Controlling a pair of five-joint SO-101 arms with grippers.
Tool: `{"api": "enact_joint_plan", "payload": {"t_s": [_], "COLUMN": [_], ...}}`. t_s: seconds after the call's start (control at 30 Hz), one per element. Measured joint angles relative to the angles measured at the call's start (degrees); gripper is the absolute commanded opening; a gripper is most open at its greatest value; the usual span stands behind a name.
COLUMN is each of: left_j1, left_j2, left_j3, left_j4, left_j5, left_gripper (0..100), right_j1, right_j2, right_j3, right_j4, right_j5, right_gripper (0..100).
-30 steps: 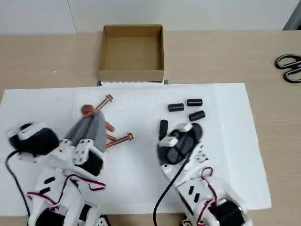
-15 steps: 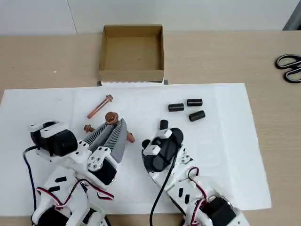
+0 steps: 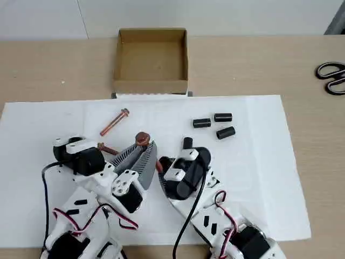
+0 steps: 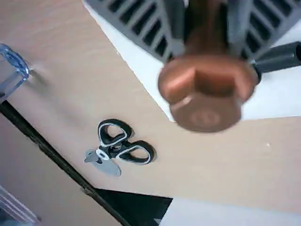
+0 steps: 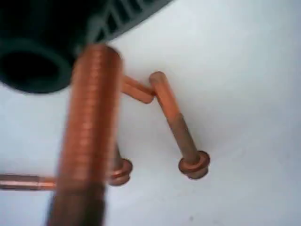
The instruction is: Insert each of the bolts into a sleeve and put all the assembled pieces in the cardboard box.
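A light wooden table (image 3: 54, 59) carries a wide white paper sheet (image 3: 259, 178) that runs from its left edge almost to its right edge. Both arms rise from the near edge of the sheet and meet near its middle. An open square cardboard box (image 3: 151, 86) stands at the middle of the sheet's far edge with nothing visible inside it. Black-handled scissors (image 4: 123, 148) lie on the bare wood near the table's right edge. The left gripper (image 3: 142, 147) pinches a copper hex-head bolt (image 3: 142, 138) by its shank, head upward. The right gripper (image 3: 161, 163) sits just beside it; whether it is closed cannot be told. In the right wrist view a black tube end with an open mouth (image 5: 30, 66) sits just beside the held bolt's threaded tip. A second copper bolt (image 3: 114, 123) lies slantwise toward the sheet's far left. Three more bolts (image 5: 178, 127) lie on the paper near the left arm. Three short black cylindrical sleeves (image 3: 222, 117) cluster right of the sheet's centre, toward the far edge. A fourth sleeve (image 3: 187, 142) sits just beyond the right arm.
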Motion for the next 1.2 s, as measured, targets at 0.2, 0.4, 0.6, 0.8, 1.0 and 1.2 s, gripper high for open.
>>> {"api": "enact_joint_plan", "payload": {"t_s": [0.2, 0.4, 0.6, 0.8, 1.0, 1.2], "left_j1": [0.0, 0.0, 0.0, 0.0, -2.2, -3.1], "left_j2": [0.0, 0.0, 0.0, 0.0, 0.0, 0.0], "left_j3": [0.0, 0.0, 0.0, 0.0, 0.0, 0.6], "left_j4": [-0.6, -0.6, -0.6, -0.6, -0.7, -4.1], "left_j5": [0.0, 0.0, 0.0, 0.0, 0.0, 0.0], "left_gripper": [1, 1, 1, 1, 1, 1], "right_j1": [-1.1, -1.5, -1.5, -1.5, -1.8, -4.7], "right_j2": [0.1, 0.1, 0.1, 0.1, 0.1, 0.1], "right_j3": [0.6, 1.9, 1.9, 1.9, 1.9, 1.9], "right_j4": [-0.1, -0.1, -0.1, -0.1, -0.1, -0.1], "right_j5": [0.0, 0.0, 0.0, 0.0, 0.0, 0.0], "right_gripper": [0.3, 0.3, 0.3, 0.3, 0.3, 0.3]}}
